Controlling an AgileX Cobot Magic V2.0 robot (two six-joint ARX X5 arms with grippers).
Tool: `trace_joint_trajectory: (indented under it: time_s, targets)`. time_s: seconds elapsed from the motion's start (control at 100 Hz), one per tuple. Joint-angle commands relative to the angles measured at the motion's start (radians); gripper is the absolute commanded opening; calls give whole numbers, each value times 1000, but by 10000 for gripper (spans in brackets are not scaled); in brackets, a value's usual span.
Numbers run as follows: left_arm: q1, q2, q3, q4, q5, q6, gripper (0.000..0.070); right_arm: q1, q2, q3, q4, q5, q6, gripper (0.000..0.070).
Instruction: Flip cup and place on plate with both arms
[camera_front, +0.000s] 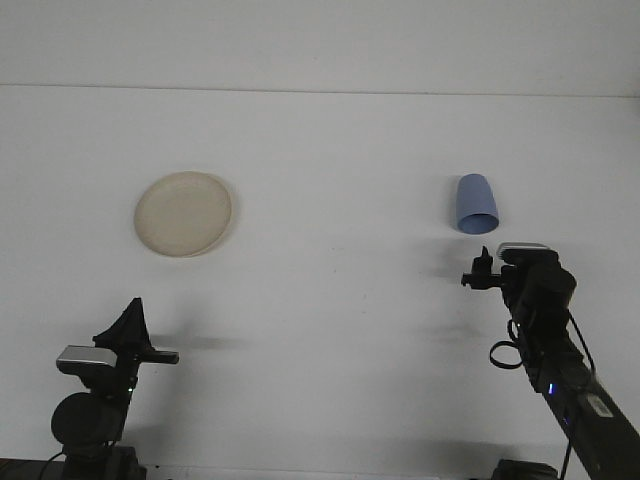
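We see the left pincer (130, 322) low on the white table (330, 310), the plate (184, 213) beyond it, and the blue cup (476, 204) lying just past the right pincer (481, 268); neither pincer grips anything.
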Motion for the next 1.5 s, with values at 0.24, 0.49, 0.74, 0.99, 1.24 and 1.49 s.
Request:
trace_joint_trajectory:
  time_s: [0.24, 0.49, 0.74, 0.99, 1.24, 1.49]
  targets:
    - [0, -1, -18, 10, -5, -9, 11, -14, 225, 25, 219, -19, -12, 481]
    - [0, -1, -18, 10, -5, -9, 11, -50, 372, 129, 257, -86, -27, 481]
    - [0, -1, -18, 11, -5, -9, 11, -66, 509, 274, 253, -136, -30, 480]
    - [0, -1, -18, 11, -5, -9, 11, -66, 600, 360, 255, -156, -32, 354]
    - [0, -1, -18, 10, -5, -9, 11, -66, 601, 360, 266, -195, -55, 0]
    - [0, -1, -18, 10, -5, -9, 11, -45, 516, 360, 227, -218, -51, 0]
